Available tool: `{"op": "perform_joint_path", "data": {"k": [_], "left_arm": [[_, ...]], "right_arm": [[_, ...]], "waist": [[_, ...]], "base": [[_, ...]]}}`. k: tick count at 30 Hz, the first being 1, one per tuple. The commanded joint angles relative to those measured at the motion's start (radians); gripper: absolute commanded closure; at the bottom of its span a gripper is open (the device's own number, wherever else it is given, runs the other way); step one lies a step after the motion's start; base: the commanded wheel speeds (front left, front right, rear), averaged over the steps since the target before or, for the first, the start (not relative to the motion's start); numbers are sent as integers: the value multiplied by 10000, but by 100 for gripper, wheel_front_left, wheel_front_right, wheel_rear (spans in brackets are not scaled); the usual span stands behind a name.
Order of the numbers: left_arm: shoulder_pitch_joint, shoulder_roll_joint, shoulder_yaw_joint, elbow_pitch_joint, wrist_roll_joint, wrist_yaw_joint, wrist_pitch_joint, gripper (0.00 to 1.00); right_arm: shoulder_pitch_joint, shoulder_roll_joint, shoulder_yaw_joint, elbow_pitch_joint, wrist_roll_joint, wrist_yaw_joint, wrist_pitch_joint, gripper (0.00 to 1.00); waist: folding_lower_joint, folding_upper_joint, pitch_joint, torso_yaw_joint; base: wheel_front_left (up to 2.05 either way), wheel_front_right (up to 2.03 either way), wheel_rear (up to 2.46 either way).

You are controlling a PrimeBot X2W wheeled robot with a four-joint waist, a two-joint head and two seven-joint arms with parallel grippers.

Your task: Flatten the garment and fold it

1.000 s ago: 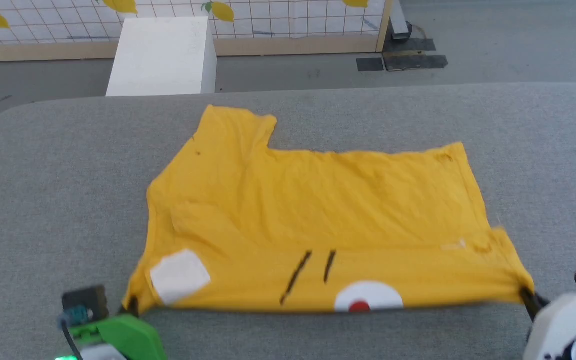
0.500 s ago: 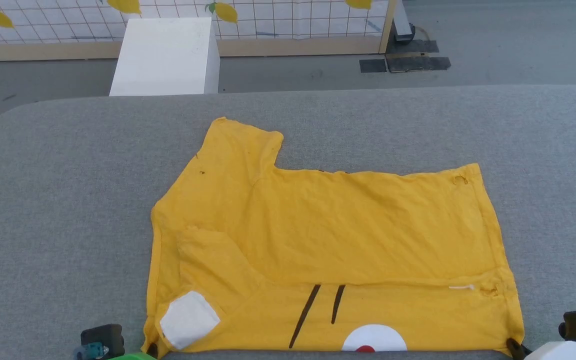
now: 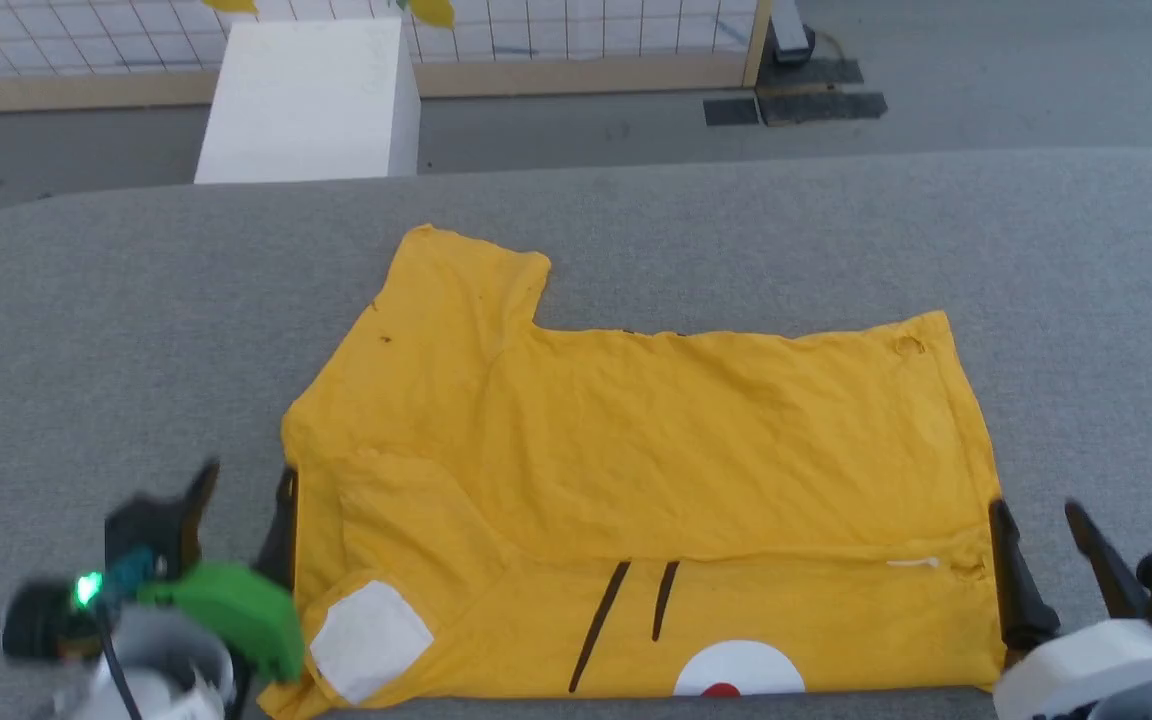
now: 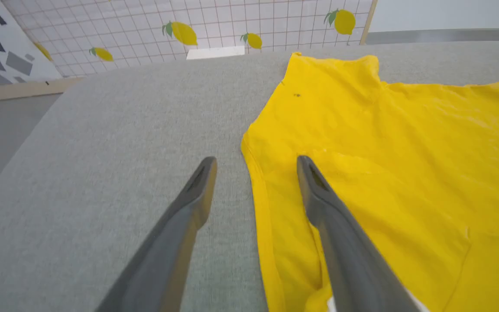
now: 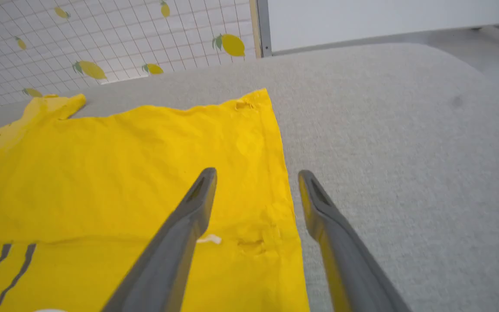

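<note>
Left jaws: spread wide, released, grasping nothing; left gripper [image 3: 246, 480] low at the garment's left edge, one finger over bare grey, the other over yellow cloth.
Right jaws: also released and empty; right gripper [image 3: 1034, 510] astride the right edge, inner finger above the cloth, outer finger above the tabletop.
Garment [image 3: 636, 450]: mustard-yellow T-shirt lying flat, lightly creased, on the middle of the near half of the tabletop [image 3: 86, 330]; one sleeve [image 3: 466, 270] pointing to the far side.
Print: along the near strip, a white patch [image 3: 368, 640] at the left, two slanted black stripes [image 3: 626, 620] in the middle, a white circle [image 3: 736, 675] with a red dot beside them.
Background: white box [image 3: 306, 100] on the floor beyond the tabletop.
</note>
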Motion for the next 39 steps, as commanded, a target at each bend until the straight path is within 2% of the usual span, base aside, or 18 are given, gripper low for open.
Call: {"op": "perform_joint_path", "data": {"k": [1,6,11,15,18,25,30,33,39], "left_arm": [[-752,169,-99,161,188,-321,-197,0],[-3203,414,-449,1175,704,-1147,-404,0],[-5531,499,-620,2510,634,-1979,169,0],[-7095,553,-776,3379,284,-2419,1385,0],[-8133,661,-853,3996,-48,-2541,2869,0],[-9699,699,-752,4382,-841,-2521,5576,0],[-10046,986,-777,4332,-916,-1886,7562,0],[-10034,1128,-709,4036,-975,-1641,8054,0],[-9573,1393,-665,3711,-934,-773,9226,0]], "right_arm": [[-237,-20,159,-185,-297,-15,-478,0],[-810,-277,673,-565,-636,-15,-1868,0],[-1431,-540,1094,-527,-515,-15,-2291,0],[-1914,-535,1333,-552,-443,-15,-2265,0],[-2258,-494,1516,-653,-397,-15,-2337,0],[-2798,-367,1761,-606,-316,-15,-2475,0],[-3086,-290,2059,-497,-261,-15,-2686,0],[-3214,-254,2195,-414,-224,-15,-2766,0],[-3436,-227,2391,-242,-206,-15,-2870,0]], "waist": [[0,0,280,-86],[0,0,955,-364],[0,0,1742,-767],[0,0,2433,-1147],[0,0,2949,-1415],[0,0,3843,-1948],[0,0,4210,-2263],[0,0,4351,-2402],[0,0,4461,-2497]], "base": [[0,0,0],[0,0,0],[0,0,0],[0,0,0],[0,0,0],[0,0,0],[0,0,0],[0,0,0],[0,0,0]]}}
